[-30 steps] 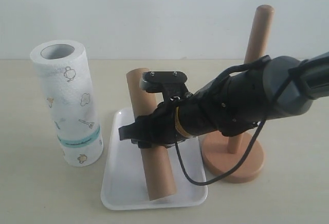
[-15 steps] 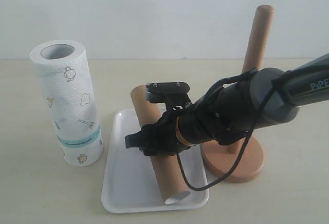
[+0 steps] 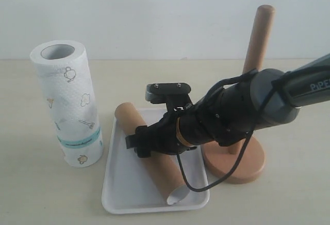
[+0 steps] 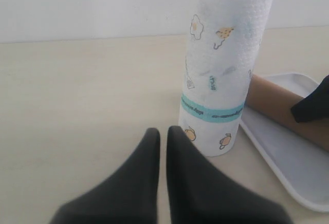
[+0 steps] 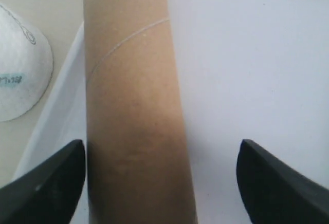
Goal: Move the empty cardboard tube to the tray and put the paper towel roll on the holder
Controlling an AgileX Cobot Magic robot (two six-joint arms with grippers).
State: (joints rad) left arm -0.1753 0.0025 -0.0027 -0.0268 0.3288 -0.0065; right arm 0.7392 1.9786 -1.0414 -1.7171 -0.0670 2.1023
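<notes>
The left gripper [image 4: 162, 154] is held up, fingers almost together and empty, facing the paper towel roll [image 3: 66, 103], which stands upright just beside the tray [image 3: 119, 194]. The cardboard tube [image 3: 161, 176] lies slantwise in the tray. The right gripper [image 3: 140, 145] straddles it, fingers spread wide, apparently not gripping. The tube step looks done; next the roll needs gripping and threading onto the pole of the holder [image 3: 258, 36].

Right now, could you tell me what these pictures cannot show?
Exterior view: the right tool and arm cover the cardboard tube midway and part of the holder.
Left wrist view: the frame cuts the top off the paper towel roll.
Right wrist view: both tube ends fall outside.
</notes>
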